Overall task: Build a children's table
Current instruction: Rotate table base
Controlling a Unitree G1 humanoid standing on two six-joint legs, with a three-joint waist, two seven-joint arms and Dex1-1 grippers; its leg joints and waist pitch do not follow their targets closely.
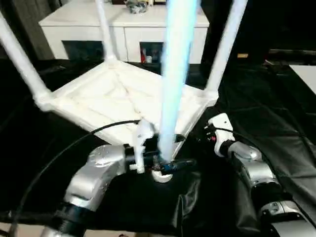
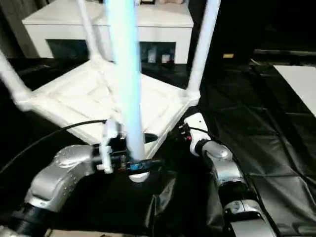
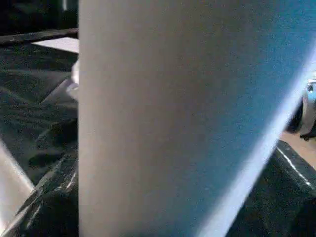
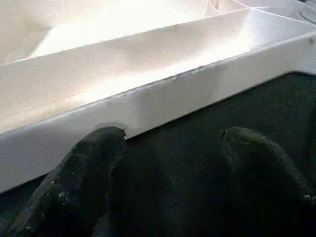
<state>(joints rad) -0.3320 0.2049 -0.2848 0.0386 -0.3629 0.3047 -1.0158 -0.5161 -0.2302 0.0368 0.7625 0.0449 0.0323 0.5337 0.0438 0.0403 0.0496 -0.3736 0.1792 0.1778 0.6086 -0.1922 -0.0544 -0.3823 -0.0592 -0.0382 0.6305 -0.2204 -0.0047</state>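
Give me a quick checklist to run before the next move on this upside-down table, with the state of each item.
1. Tabletop lying underside up on the black cloth: ok.
2. Three legs standing in the far and side corners: ok.
3. Fourth leg standing at the near corner socket: ok.
4. Fourth leg fully seated: cannot tell.
5. Left gripper at that leg's base, grip state: cannot tell.
6. Right gripper open, beside the tabletop's edge, holding nothing: ok.

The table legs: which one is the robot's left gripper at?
The near-corner leg, the big one closest to the camera. The left gripper sits at its base, where it enters the tabletop. The other three legs stand at corners away from both grippers.
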